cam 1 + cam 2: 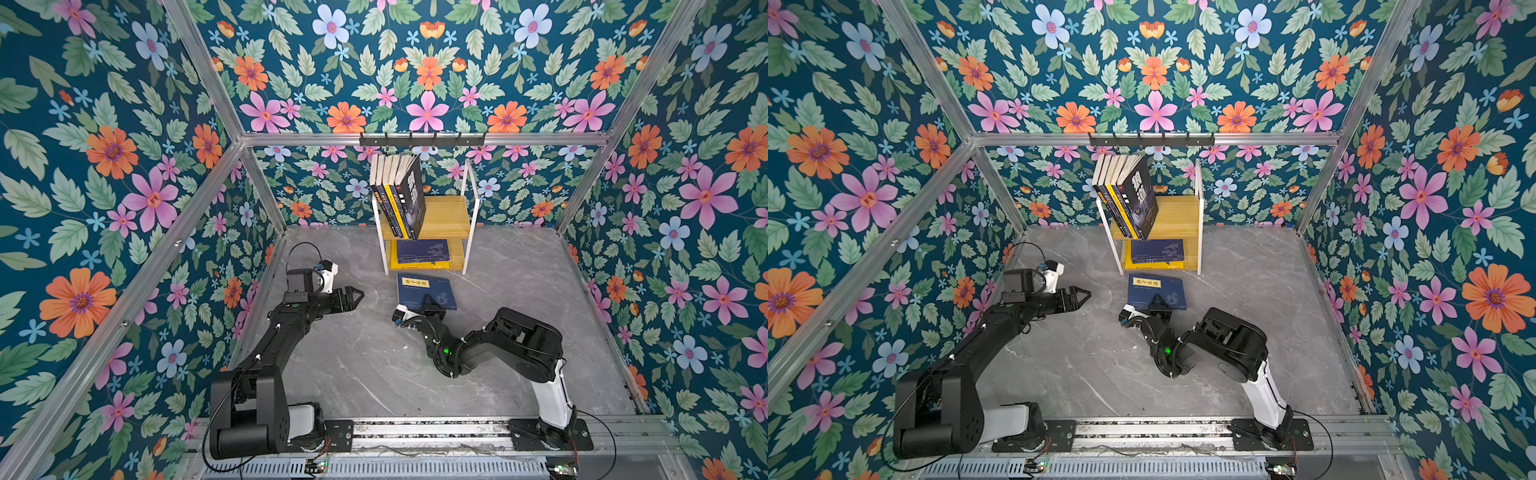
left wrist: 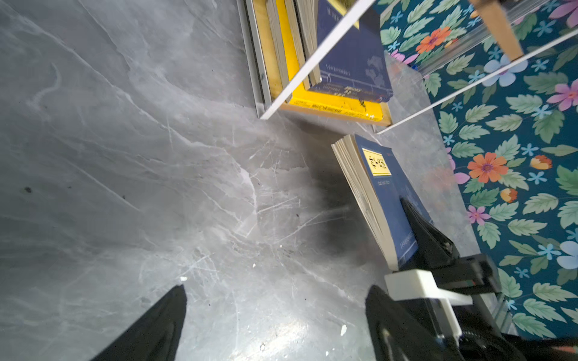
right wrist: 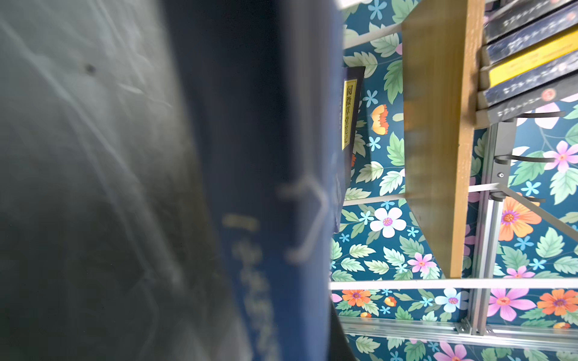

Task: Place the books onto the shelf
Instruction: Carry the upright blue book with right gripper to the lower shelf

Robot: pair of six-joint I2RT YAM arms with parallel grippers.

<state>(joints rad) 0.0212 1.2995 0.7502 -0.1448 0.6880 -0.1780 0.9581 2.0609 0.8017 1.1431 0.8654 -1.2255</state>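
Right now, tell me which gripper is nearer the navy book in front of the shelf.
Right. The right gripper is shut on the navy book's near edge; the left gripper hangs open to its left, clear of it.

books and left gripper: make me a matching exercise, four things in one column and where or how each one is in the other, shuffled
Things
1. navy book with the yellow label
2. yellow book
3. row of upright books
4. left gripper

Places or states
A. leaning on the top tier of the shelf
B. jaws open, holding nothing
C. in front of the shelf, clamped by the right gripper
D. lying flat on the lower tier

Pairs: 1-C, 2-D, 3-A, 4-B
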